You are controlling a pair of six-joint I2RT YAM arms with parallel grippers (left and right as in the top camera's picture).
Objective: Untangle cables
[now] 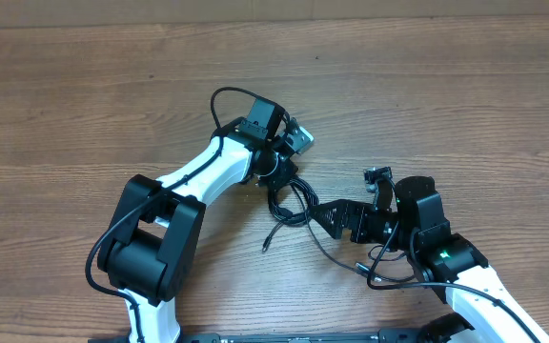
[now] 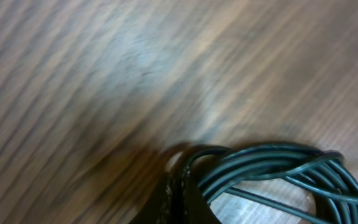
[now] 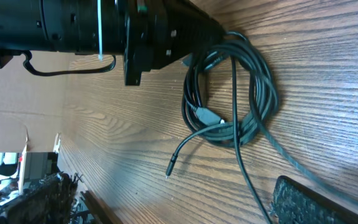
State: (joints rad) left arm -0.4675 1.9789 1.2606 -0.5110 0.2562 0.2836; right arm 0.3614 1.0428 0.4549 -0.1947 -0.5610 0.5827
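Cables (image 1: 289, 202): coiled mid table (image 1: 84, 95), toward the near edge.
Left gripper (image 1: 276, 181): clamped on the coil's rim.
Right gripper (image 1: 336, 217): spread wide, beside it.
Advice: one loose end (image 3: 169, 173) should be drawn out slowly.

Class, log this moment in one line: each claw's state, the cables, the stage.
left claw: shut on cables | right claw: open, holding nothing | cables: coiled on table | stage: not yet untangled

Cables (image 1: 289, 202) coiled on the counter (image 1: 84, 95), near its middle, between my two tools. My left tool (image 1: 279, 179) meets the coil's far edge; my right tool (image 1: 330, 217) lies just to the coil's right. One loose end (image 1: 267, 246) trails toward the near edge.
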